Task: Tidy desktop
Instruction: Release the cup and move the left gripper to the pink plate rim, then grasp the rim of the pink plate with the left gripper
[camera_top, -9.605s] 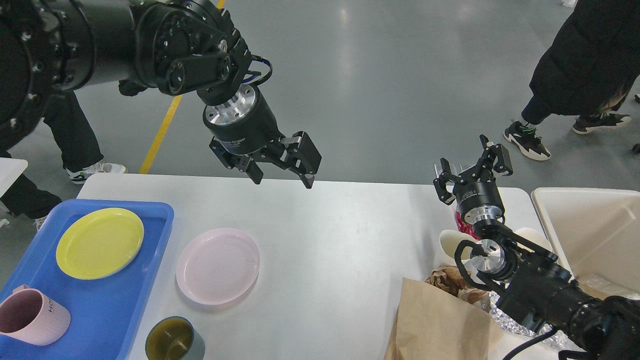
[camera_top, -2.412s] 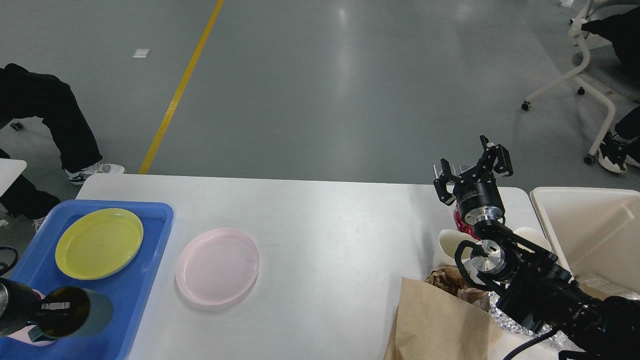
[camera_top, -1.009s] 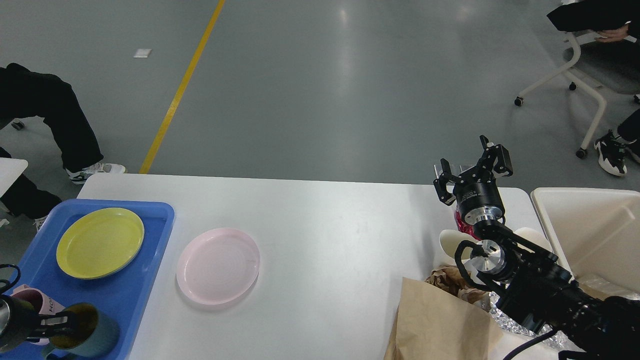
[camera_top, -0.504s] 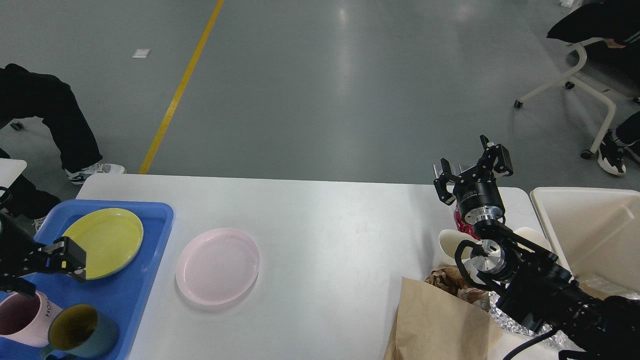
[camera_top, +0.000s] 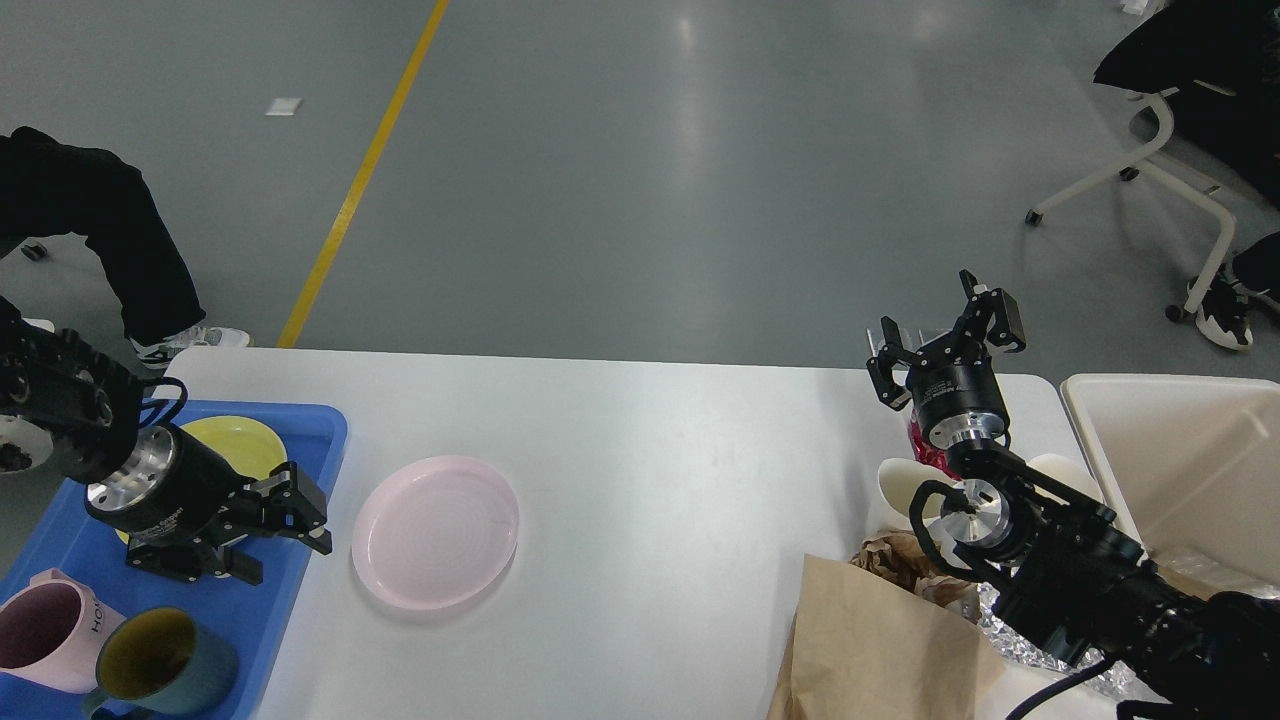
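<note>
In the head view, the desktop (camera_top: 660, 470) fills the lower middle of the frame, its far edge running across the centre. At lower left a blue tray (camera_top: 310, 440) sits on it, holding a yellow plate (camera_top: 235, 440), a pink mug (camera_top: 45, 640) and a dark teal mug (camera_top: 165, 665) side by side at the bottom left corner. A pink plate (camera_top: 435, 530) lies on the bare white surface just right of the tray.

The left gripper (camera_top: 275, 545) hangs over the tray's right part, fingers spread and holding nothing, its body covering most of the yellow plate. The right gripper (camera_top: 945, 345) points up at the right of the frame, fingers apart and empty. Below its arm lie a brown paper bag (camera_top: 880, 650), crumpled paper, a white cup (camera_top: 900, 490) and a red item (camera_top: 925, 450) partly hidden by the wrist. A cream bin (camera_top: 1170, 460) stands at the right edge.

Half a second ago the left gripper was at the far left edge over the tray's left side; it has now moved right, toward the pink plate. The mugs, plates and right arm have not shifted.

The middle of the desktop between the pink plate and the paper bag is open white surface.
</note>
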